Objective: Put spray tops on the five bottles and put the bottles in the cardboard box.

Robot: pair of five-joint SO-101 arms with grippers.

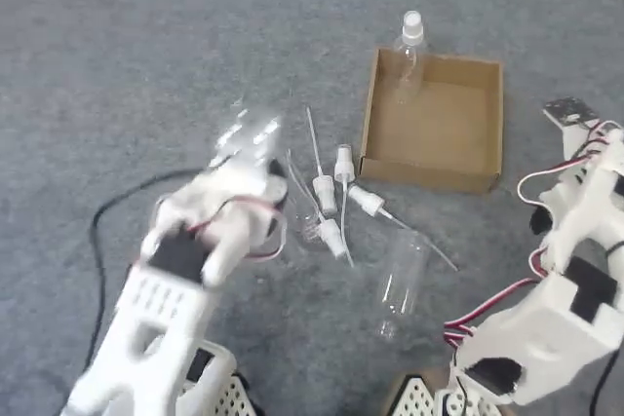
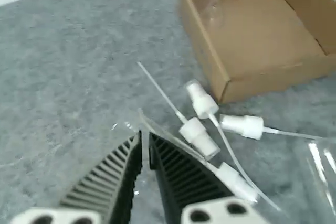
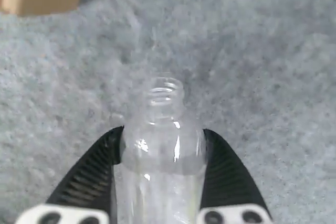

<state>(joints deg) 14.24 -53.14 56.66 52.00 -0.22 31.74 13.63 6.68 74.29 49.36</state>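
R gripper [image 3: 163, 132]: jaws clamp bare bottle [image 3: 165, 95] at its shoulders, neck open, above the carpet [image 1: 117, 65].
L gripper [image 2: 145, 137]: jaws almost pressed together, nothing clearly betw them; over loose spray tops [image 2: 197, 132] mid-surface.
Box [image 1: 429, 174]: twd far right corner; capped bottle [image 1: 409, 46] stands in its far-left corner.
Spare bottle [image 1: 402, 280]: lying uncapped nr front edge.
Step (my read): fit a top to the bare bottle.
How: spread L jaws, take 1 top by collar, not tube; feed tube straight into neck; R holds neck steady, no crushing.
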